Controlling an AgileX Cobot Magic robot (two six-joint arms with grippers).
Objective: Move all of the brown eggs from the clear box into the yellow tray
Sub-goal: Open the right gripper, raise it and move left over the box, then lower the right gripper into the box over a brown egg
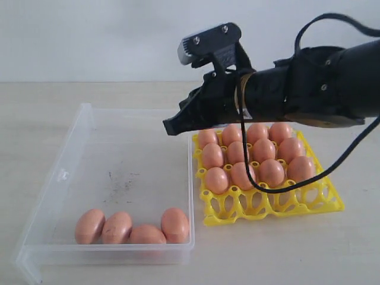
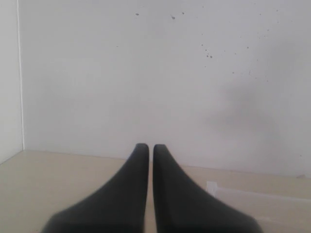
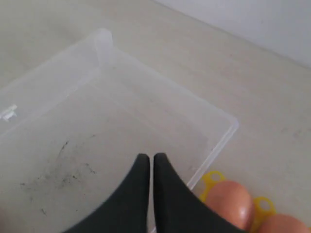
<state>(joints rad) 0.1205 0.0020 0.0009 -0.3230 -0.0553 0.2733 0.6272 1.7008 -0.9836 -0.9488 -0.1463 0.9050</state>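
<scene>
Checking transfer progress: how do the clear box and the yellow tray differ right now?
The clear box is transparent with plain low walls; the yellow tray is an opaque lattice of cups. The box holds four brown eggs lying loose along its near wall; the tray holds twelve, each in a cup, with its near row empty. The box looks larger. Both rest flat on the table, side by side.

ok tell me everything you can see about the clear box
The clear box is a shallow rectangular bin of see-through plastic with low walls, lying flat and open on the pale table. Dark smudges mark its floor. Four brown eggs lie in a row against its near wall. The yellow tray sits close by its right wall. The shut right hand hangs above that side.
</scene>
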